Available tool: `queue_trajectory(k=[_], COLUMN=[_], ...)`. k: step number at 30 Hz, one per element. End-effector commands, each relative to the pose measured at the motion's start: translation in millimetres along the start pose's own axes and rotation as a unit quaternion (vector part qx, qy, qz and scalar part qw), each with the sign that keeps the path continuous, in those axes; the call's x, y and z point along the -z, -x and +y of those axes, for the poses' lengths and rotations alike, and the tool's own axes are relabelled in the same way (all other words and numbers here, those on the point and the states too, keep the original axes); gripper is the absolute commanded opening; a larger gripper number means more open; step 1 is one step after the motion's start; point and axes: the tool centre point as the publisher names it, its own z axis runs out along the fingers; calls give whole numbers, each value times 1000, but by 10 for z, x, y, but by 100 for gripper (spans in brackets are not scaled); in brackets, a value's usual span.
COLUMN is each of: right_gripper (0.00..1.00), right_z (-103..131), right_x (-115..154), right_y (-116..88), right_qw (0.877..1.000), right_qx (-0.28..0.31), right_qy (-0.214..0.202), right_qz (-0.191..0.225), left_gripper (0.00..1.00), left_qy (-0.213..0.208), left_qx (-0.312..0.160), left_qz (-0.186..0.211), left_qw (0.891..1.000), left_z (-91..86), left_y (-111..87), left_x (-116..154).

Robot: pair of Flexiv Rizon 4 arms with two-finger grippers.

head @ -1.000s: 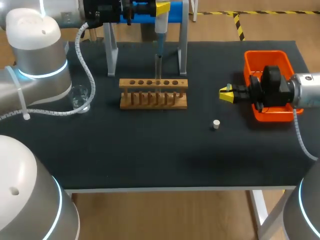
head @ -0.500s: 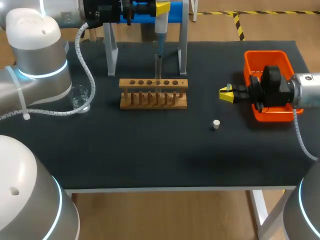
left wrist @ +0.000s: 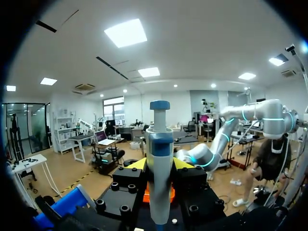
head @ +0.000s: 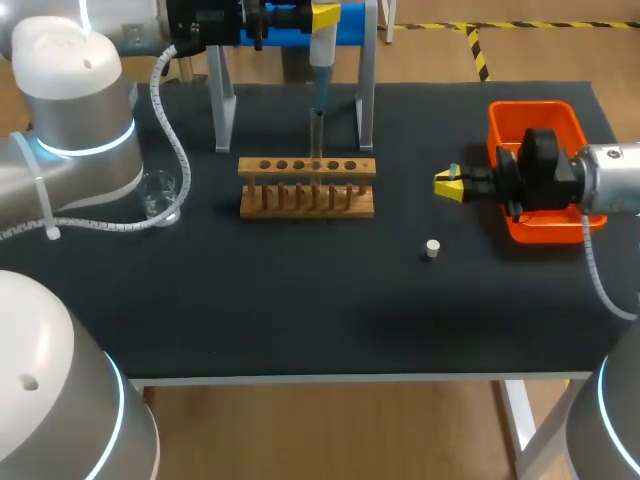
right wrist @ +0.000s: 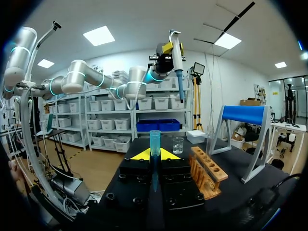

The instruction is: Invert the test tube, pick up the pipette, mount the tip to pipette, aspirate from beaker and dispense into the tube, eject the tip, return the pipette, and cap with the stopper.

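While left pincer [left wrist: 159, 166] stays out of play clamped on the upright pipette [left wrist: 160, 144], high off the tabletop [head: 300, 300], right pincer [right wrist: 154, 155] is clamped on a teal tip [right wrist: 154, 138] beside the orange bin [head: 535, 118]. Test tube [head: 317, 128] stands in the wooden rack [head: 307, 190]. Stopper [head: 432, 248] lies loose near the right pincer, beaker [head: 158, 192] by the left arm.

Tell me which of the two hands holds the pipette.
The left hand, raised beyond the wooden rack, shut on the blue-and-white pipette. The right hand, beside the orange bin, holds only a small blue tip.
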Motion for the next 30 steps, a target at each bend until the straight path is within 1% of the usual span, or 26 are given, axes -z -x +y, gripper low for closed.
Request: queue_trajectory(k=[1,19,23,30], right_gripper=[0,0,0,0], right_z=[22,72,81,66], right_x=[-166,-666,-731,-786], right_y=[11,170,178,163], right_qw=[1000,1000,1000,1000], right_qx=[3,17,18,18], right_qy=[-6,-7,-4,-3], right_qz=[-2,3,6,9], left_gripper=[0,0,0,0], left_qy=[0,0,0,-7], left_qx=[0,0,0,9], left_qz=[-1,-1,-1,4], left_qw=[1000,1000,1000,1000], left_z=[-5,-5,-5,-33], left_y=[0,0,0,-58], left_x=[-8,-8,-8,-32])
